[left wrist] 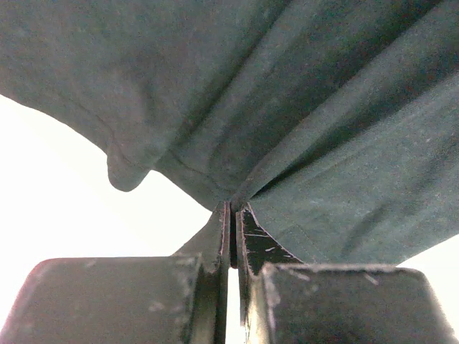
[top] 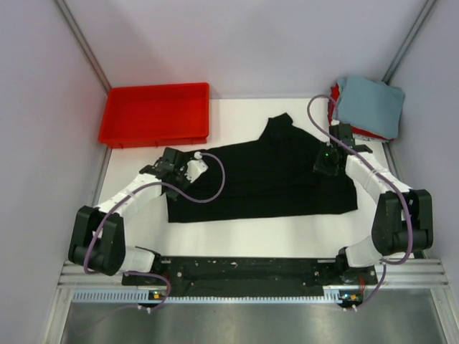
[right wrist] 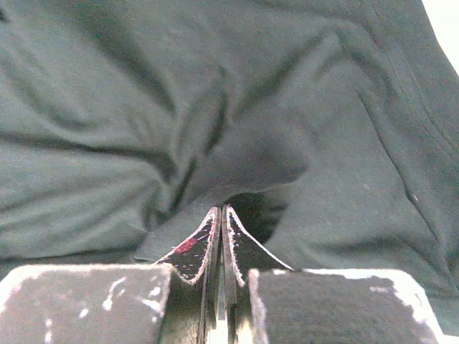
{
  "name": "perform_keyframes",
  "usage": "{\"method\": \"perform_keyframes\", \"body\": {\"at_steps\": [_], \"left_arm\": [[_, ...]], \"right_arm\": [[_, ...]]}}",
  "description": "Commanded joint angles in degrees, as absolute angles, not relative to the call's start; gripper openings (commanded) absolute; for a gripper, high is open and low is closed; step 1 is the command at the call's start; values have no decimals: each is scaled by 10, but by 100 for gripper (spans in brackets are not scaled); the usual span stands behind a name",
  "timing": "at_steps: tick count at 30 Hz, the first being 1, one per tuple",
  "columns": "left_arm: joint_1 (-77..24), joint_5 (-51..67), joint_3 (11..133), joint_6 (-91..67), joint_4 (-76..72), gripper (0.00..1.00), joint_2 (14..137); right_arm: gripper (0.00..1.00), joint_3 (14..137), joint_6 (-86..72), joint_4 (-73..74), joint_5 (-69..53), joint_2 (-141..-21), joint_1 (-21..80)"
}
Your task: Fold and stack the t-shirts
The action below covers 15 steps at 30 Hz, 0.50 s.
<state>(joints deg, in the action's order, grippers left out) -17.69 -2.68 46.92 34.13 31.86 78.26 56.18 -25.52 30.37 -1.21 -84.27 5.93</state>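
Nearest the lens in the top view, both arm bases sit at the bottom edge of a white table (top: 244,229). Large plain black cloth t-shirt (top: 265,179) lies spread and partly folded mid-frame. Left gripper (top: 188,163) is at its left edge, right gripper (top: 326,159) at its right side. Folded grey-blue t-shirt (top: 367,104) rests on a folded red t-shirt (top: 335,92) at upper right. Red plastic tray (top: 156,115) is upper left, apart from the cloth. Left wrist view: left gripper (left wrist: 233,208) has its jaws pressed nearly together, pinching a bunched edge of the black shirt. Creases radiate from the pinch, and white table shows at lower left. Right wrist view: right gripper (right wrist: 221,211) jaws are likewise squeezed tight, apparently on a puckered bit of the same fabric, which fills the frame. Judgement: the shirt is light, limp and not fragile, and it will sag and drag between the two pinches. Thin layers may slip out, so take it at hems or corners, catch every layer, and move both arms evenly.
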Motion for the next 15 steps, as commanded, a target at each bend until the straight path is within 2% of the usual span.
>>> {"method": "perform_keyframes", "body": {"at_steps": [1, 15], "left_arm": [[-151, -26, 484, 303, 336, 0, 804], [-96, -3, 473, 282, 347, 0, 818]], "right_arm": [[0, 628, -252, 244, -57, -888, 84], [0, 764, -267, 194, -74, -1033, 123]]}}
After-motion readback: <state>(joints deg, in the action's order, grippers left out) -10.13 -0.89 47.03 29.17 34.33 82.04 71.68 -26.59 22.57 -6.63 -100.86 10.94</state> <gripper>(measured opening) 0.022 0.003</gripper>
